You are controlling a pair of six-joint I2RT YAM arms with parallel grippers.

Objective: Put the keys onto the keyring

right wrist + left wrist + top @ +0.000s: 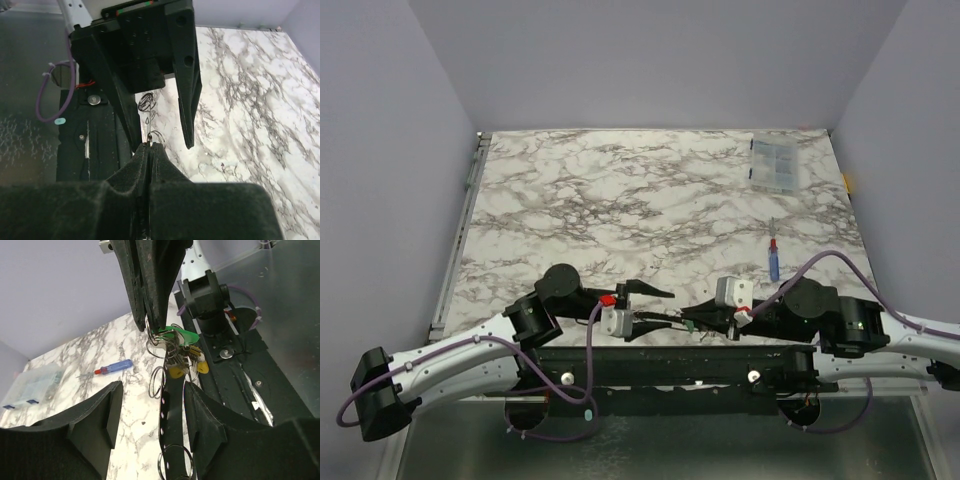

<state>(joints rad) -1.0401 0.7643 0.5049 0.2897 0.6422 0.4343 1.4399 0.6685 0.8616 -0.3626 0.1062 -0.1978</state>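
My right gripper is shut on the thin silver keyring; its tips pinch the ring's edge. From the ring cluster hang a bright green key and pale yellow keys, held above the table's near edge. A black strap with holes and more silver rings run from the bunch. My left gripper is open, its fingers on either side of the strap. In the top view the left gripper faces the right one and the green key shows between them.
A blue stick with a red tip lies on the marble at the right. A clear plastic box sits at the far right. The black base rail runs along the near edge under both grippers.
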